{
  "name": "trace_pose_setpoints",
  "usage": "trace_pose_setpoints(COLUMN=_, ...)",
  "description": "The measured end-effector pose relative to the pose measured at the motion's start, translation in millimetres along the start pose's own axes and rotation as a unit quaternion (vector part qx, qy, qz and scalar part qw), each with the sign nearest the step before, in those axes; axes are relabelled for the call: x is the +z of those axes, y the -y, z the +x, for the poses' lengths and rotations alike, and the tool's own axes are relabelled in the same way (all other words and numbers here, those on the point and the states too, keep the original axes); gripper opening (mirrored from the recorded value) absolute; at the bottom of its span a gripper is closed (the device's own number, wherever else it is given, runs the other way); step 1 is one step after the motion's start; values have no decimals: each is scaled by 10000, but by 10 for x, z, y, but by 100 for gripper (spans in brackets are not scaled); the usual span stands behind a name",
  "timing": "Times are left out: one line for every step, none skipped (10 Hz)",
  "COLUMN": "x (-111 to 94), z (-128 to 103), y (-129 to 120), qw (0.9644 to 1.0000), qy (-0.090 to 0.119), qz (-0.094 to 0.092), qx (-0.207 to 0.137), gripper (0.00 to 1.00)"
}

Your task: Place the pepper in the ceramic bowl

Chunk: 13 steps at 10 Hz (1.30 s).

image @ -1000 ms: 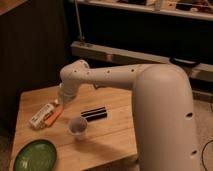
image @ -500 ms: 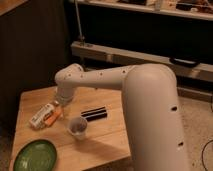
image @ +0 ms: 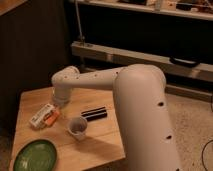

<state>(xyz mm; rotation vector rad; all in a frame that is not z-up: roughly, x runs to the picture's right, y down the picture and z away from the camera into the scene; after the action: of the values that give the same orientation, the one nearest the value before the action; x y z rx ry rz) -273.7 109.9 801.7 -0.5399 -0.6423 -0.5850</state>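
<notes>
Evidently poised for a pick, the gripper (image: 60, 101) hangs well beyond the bowl (image: 35, 156), over the table (image: 107, 142); whether it grasps anything cannot be told. The pepper (image: 52, 119) lies nearer the bowl, outside it, against a white tube (image: 41, 115), so it awaits lifting across.

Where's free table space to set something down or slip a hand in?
Free: table front-right, between plastic cup, ceramic bowl and edge; back-left corner behind white tube. Crowded: centre, where pepper, tube, cup and black bars cluster, with the gripper down by the tube's far end.
</notes>
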Motion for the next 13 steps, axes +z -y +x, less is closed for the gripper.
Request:
trace_pose_setpoints(x=34, z=-9, y=2, qw=10000, qy=7, qz=-25, qx=-6, gripper=67)
trace_pose_setpoints(x=72, z=-17, y=-1, qw=10000, qy=11, qz=-56, qx=-13, gripper=67)
trace_pose_setpoints(x=102, z=-26, y=-8, qw=10000, qy=11, qz=-82, qx=-25, gripper=67)
trace_pose_setpoints(x=137, z=-30, y=-18, qw=9999, qy=7, qz=-111, qx=-27, gripper=67)
trace_pose_setpoints(x=169, z=-30, y=-29, qw=9999, qy=1, qz=-135, qx=-24, gripper=67)
trace_pose_setpoints(x=194, z=-26, y=-32, qw=9999, qy=-3, qz=-148, qx=-16, gripper=67)
trace_pose_setpoints(x=221, z=-22, y=-32, qw=9999, qy=-5, qz=-162, qx=-12, gripper=67)
trace_pose_setpoints(x=260, z=-27, y=-22, qw=9998, qy=-5, qz=-187, qx=-12, gripper=67)
trace_pose_setpoints(x=289, z=-33, y=-15, qw=9998, qy=-4, qz=-212, qx=-10, gripper=62)
trace_pose_setpoints(x=313, z=-30, y=-13, qw=9997, qy=-8, qz=-246, qx=-3, gripper=52)
trace_pose_setpoints(x=330, z=-29, y=-10, qw=9996, qy=-15, qz=-276, qx=-2, gripper=47)
trace_pose_setpoints(x=350, z=-22, y=-15, qw=9995, qy=-28, qz=-309, qx=-1, gripper=46)
trace_pose_setpoints(x=367, z=-17, y=-21, qw=9994, qy=-39, qz=-339, qx=0, gripper=46)
